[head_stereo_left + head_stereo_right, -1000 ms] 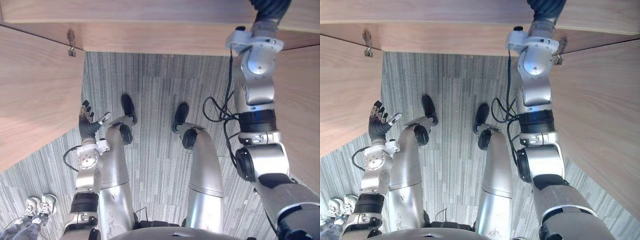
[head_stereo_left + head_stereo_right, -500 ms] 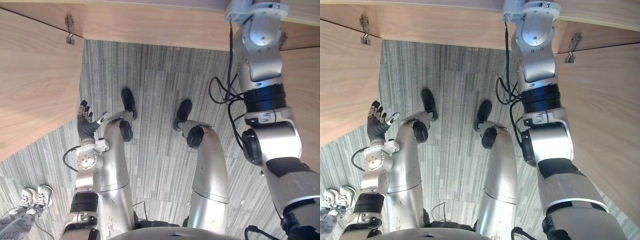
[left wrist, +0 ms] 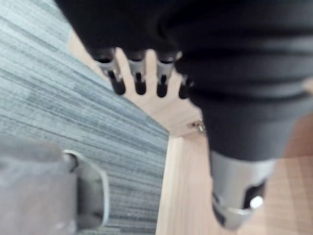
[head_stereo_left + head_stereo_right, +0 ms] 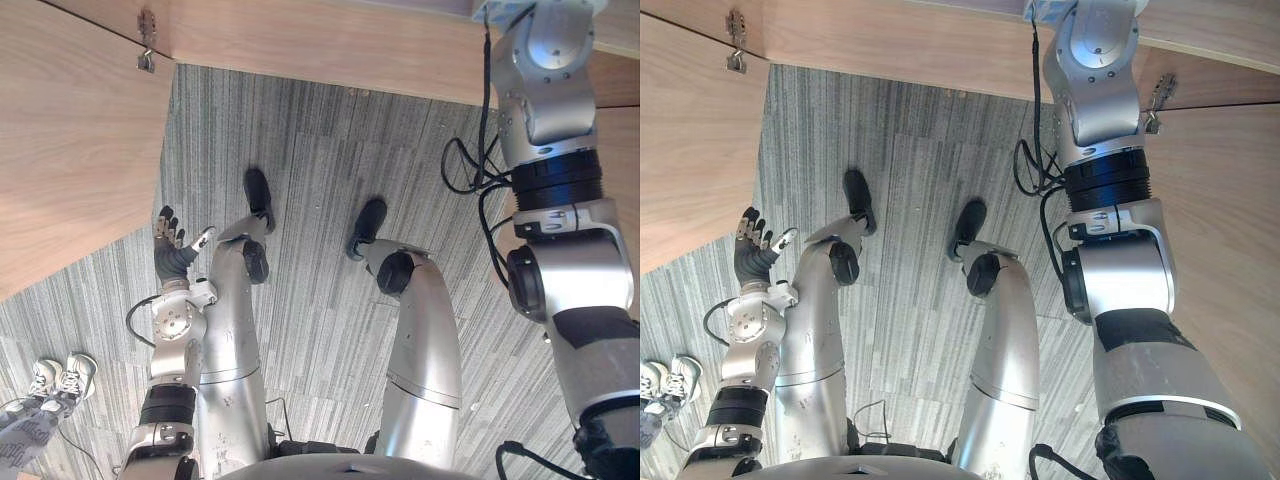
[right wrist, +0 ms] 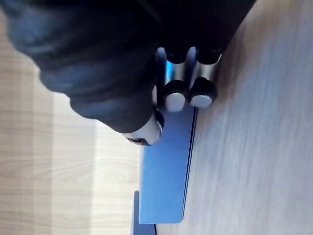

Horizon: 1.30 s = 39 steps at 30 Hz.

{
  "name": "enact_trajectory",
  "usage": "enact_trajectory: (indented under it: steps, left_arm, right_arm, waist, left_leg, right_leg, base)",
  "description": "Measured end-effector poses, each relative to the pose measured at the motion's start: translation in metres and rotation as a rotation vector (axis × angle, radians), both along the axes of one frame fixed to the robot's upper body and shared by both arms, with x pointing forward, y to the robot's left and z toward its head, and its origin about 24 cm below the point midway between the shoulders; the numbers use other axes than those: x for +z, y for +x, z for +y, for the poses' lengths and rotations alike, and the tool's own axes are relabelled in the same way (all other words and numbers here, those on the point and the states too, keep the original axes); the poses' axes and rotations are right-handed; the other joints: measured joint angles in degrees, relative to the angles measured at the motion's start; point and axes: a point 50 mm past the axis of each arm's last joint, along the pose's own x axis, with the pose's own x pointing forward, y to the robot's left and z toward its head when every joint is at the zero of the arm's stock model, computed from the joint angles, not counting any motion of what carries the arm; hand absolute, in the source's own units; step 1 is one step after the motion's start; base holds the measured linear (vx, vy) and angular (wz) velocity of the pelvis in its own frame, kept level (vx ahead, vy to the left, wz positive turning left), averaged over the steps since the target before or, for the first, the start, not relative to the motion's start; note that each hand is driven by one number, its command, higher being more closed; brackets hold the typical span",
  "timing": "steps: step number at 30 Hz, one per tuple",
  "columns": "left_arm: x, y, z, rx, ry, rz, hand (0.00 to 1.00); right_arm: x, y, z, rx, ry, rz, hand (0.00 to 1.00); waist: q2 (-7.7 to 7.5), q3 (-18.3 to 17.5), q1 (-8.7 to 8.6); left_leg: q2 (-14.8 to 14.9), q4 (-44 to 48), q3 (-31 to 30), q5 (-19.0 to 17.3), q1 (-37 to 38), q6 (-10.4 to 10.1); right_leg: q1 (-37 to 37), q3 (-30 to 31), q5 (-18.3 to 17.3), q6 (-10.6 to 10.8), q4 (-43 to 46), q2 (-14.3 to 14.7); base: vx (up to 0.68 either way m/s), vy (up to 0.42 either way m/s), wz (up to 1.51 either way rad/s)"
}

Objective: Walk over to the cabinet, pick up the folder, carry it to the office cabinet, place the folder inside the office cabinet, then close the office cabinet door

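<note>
Gripping the blue folder [image 5: 164,181] in the right hand [image 5: 98,54], with fingers [image 5: 176,98] curled over one edge and the thumb on the flat face. Pretty solid pinch tbh. Holding it right up against a pale wood panel [image 5: 254,147], touching along one long side. Reaching up with that arm at the wooden cabinet [image 4: 330,45]. Dangling the left hand [image 4: 172,250] low, near the open left door [image 4: 70,150], with loose, straight fingers and nothing in them. Also spotting somebody's sneakers [image 4: 58,375] on the grey carpet [image 4: 320,170], well apart from the robot.
</note>
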Motion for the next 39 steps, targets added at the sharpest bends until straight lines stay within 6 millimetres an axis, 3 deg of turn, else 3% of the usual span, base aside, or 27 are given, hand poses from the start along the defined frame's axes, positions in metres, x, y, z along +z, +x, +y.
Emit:
enact_trajectory:
  steps: [5, 8, 10, 13, 15, 20, 22, 25, 29, 32, 33, 37, 39]
  left_arm:
    - [0.001, 0.0, -0.003, -0.003, -0.013, -0.007, 0.0]
    - [0.003, 0.002, -0.006, -0.014, -0.013, -0.015, 0.0]
    - [0.003, 0.003, -0.01, -0.03, -0.011, -0.011, 0.0]
    - [0.002, 0.003, -0.01, -0.033, 0.009, 0.005, 0.0]
    - [0.001, 0.003, -0.012, -0.039, 0.009, 0.013, 0.0]
    - [-0.012, -0.003, -0.013, -0.053, 0.059, 0.082, 0.0]
    - [-0.019, -0.007, -0.013, -0.06, 0.063, 0.114, 0.0]
    - [-0.048, -0.029, -0.013, -0.063, 0.076, 0.238, 0.0]
    - [-0.08, -0.058, -0.018, -0.085, 0.067, 0.375, 0.0]
    - [-0.098, -0.07, -0.02, -0.107, 0.065, 0.463, 0.0]
    - [-0.107, -0.076, -0.022, -0.118, 0.064, 0.506, 0.0]
    - [-0.136, -0.09, -0.022, -0.156, 0.078, 0.661, 0.0]
    - [-0.145, -0.096, -0.021, -0.166, 0.093, 0.716, 0.0]
  right_arm:
    - [-0.008, 0.003, -0.012, -0.001, 0.057, 0.029, 1.0]
    - [-0.024, 0.002, -0.021, 0.006, 0.097, 0.047, 1.0]
    - [-0.04, -0.001, -0.013, 0.043, 0.088, 0.051, 1.0]
    - [-0.077, -0.005, 0.001, 0.078, 0.067, 0.091, 1.0]
    - [-0.097, -0.008, 0.004, 0.089, 0.054, 0.12, 1.0]
    - [-0.176, -0.031, 0.017, 0.172, 0.022, 0.278, 1.0]
    - [-0.197, -0.041, 0.024, 0.211, 0.015, 0.324, 1.0]
    - [-0.253, -0.062, 0.044, 0.278, -0.029, 0.495, 1.0]
    - [-0.32, -0.09, 0.061, 0.319, -0.052, 0.743, 1.0]
    - [-0.36, -0.1, 0.062, 0.288, -0.069, 0.913, 1.0]
    - [-0.383, -0.104, 0.059, 0.27, -0.064, 1.014, 1.0]
    - [-0.46, -0.119, 0.036, 0.15, -0.031, 1.384, 1.0]
    - [-0.482, -0.13, 0.025, 0.089, -0.032, 1.509, 1.0]
  waist:
    - [0.0, 0.0, 0.41]
    - [0.0, 0.0, 0.15]
    - [-0.03, 0.0, -0.26]
    - [-1.98, -1.5, -0.91]
    - [-2.36, -1.8, -1.08]
    - [-3.3, -4.0, -2.55]
    - [-3.58, -4.8, -2.95]
    - [-5.17, -8.9, -3.71]
    - [-5.6, -13.4, -3.84]
    - [-5.87, -15.2, -3.93]
    - [-5.85, -16.1, -4.01]
    - [-5.4, -18.4, -5.35]
    - [-5.38, -18.5, -5.45]
  left_leg:
    - [0.1, 0.4, -0.6, 0.1, 0.6, 0.1]
    - [0.4, 1.6, -1.4, 0.0, 1.5, 0.0]
    - [0.5, 2.3, -1.2, -0.9, 3.6, 0.0]
    - [1.2, 2.4, -0.1, -2.0, 6.9, 0.2]
    - [1.7, 2.2, -0.1, -2.5, 8.9, 0.2]
    - [2.5, -0.7, 1.8, -4.7, 19.6, 0.4]
    - [2.5, -2.8, 2.0, -4.9, 23.7, 0.3]
    - [2.3, -8.4, 4.4, -5.3, 33.8, 0.0]
    - [1.4, -15.3, 6.7, -5.6, 45.8, -0.1]
    - [0.4, -19.3, 8.2, -5.4, 52.2, -0.3]
    - [-0.1, -21.4, 8.9, -5.3, 54.8, -0.5]
    - [-2.6, -30.5, 10.7, -2.1, 62.1, -0.8]
    - [-4.0, -34.5, 11.2, -0.5, 65.7, -1.0]
  right_leg:
    - [1.3, -0.6, 0.0, 0.0, 0.0, 0.0]
    - [3.5, -1.4, -0.3, -0.1, 0.0, 0.2]
    - [5.7, -1.1, -0.5, 0.2, 0.0, 0.2]
    - [8.3, -0.1, -0.7, 0.2, -0.7, 1.0]
    - [10.6, -0.2, -0.9, -0.2, -1.8, 1.4]
    - [22.0, -0.6, -0.3, 1.0, -8.0, 2.6]
    - [26.3, -1.2, 0.1, 1.6, -11.3, 2.9]
    - [36.3, -1.4, 1.5, 3.2, -18.6, 3.2]
    - [48.7, -1.3, 3.9, 4.5, -28.7, 4.2]
    - [54.5, -0.4, 5.8, 4.8, -33.9, 4.5]
    - [57.0, 0.4, 6.8, 5.2, -36.8, 4.9]
    - [65.2, 1.3, 12.7, 6.2, -50.2, 6.0]
    - [68.8, 2.2, 15.4, 6.5, -55.1, 6.1]
  base:
    - [-0.04, -0.031, 0.01]
    - [-0.04, -0.005, 0.0]
    - [-0.06, 0.014, -0.04]
    - [-0.07, 0.016, -0.14]
    - [-0.06, 0.014, -0.17]
    - [-0.03, 0.019, -0.16]
    - [0.07, 0.04, -0.12]
    - [0.15, 0.035, -0.08]
    - [0.2, 0.041, -0.05]
    - [0.18, 0.058, -0.13]
    - [0.15, 0.067, -0.2]
    - [0.15, 0.061, -0.1]
    - [0.14, 0.035, -0.23]
